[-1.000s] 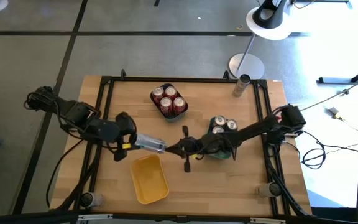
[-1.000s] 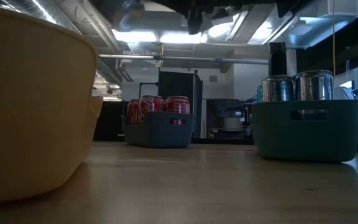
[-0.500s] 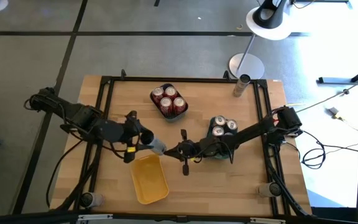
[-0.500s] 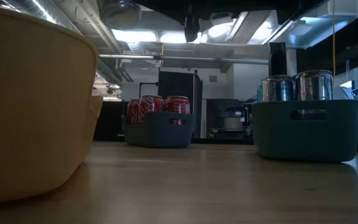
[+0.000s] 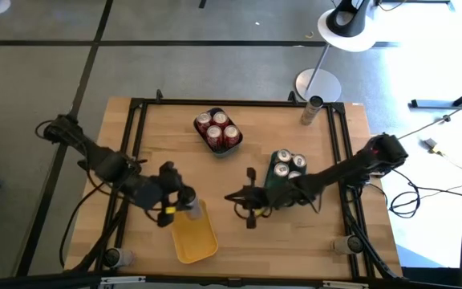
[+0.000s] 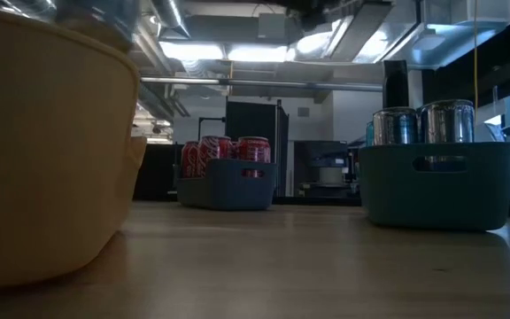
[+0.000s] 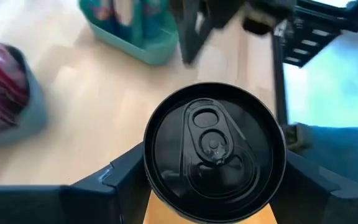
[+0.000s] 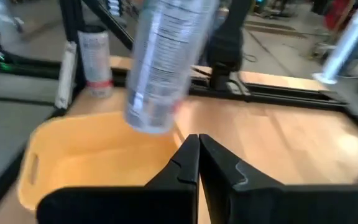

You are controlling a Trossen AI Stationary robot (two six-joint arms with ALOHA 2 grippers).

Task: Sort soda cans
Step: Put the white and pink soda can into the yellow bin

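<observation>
Left pincer (image 5: 184,201) is gripping a silver can (image 8: 166,62), being held over the yellow tray (image 5: 195,237) for sorting; right pincer (image 5: 235,198) is being kept clenched, empty.

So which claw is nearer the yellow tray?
Left. The left claw holds a can over the yellow tray's rim; the right claw, shut, sits beside it toward the teal tray.
</observation>
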